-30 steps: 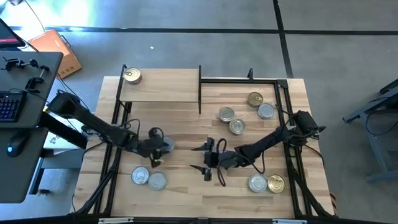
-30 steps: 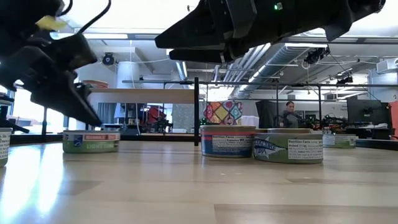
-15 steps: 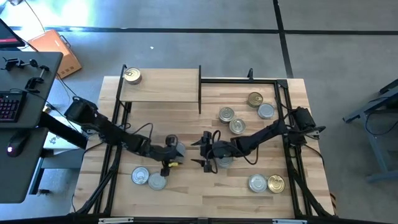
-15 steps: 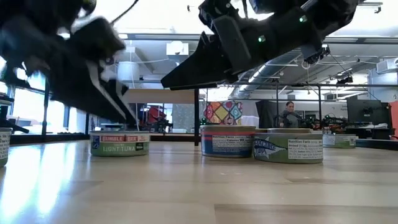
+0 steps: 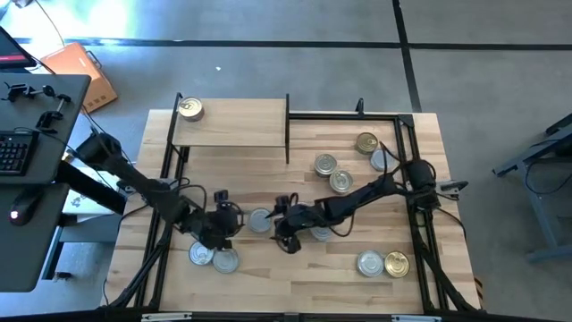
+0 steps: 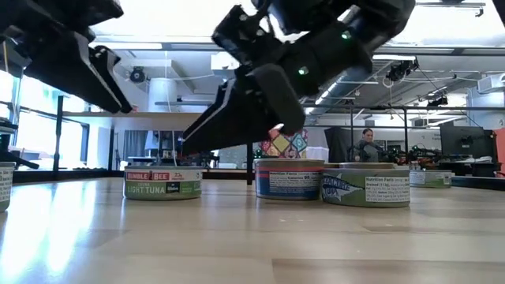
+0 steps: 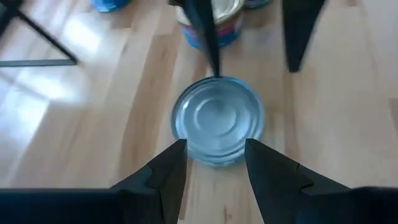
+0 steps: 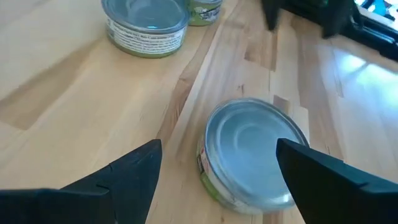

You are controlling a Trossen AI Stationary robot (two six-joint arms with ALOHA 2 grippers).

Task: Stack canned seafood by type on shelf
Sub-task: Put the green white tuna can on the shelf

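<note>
Silver-topped tin [image 5: 260, 220] mid-table; right claw [image 5: 284, 225] wide open beside it, left claw [image 5: 230, 219] half-open, empty.

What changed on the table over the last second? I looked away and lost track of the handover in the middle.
The left gripper pushed a silver-topped tin toward the table's middle and backed off with jaws apart. The right gripper slid left and now hovers beside that tin with jaws wide, not yet closed. The gold-topped tin on the shelf and the other tins stayed put.
</note>
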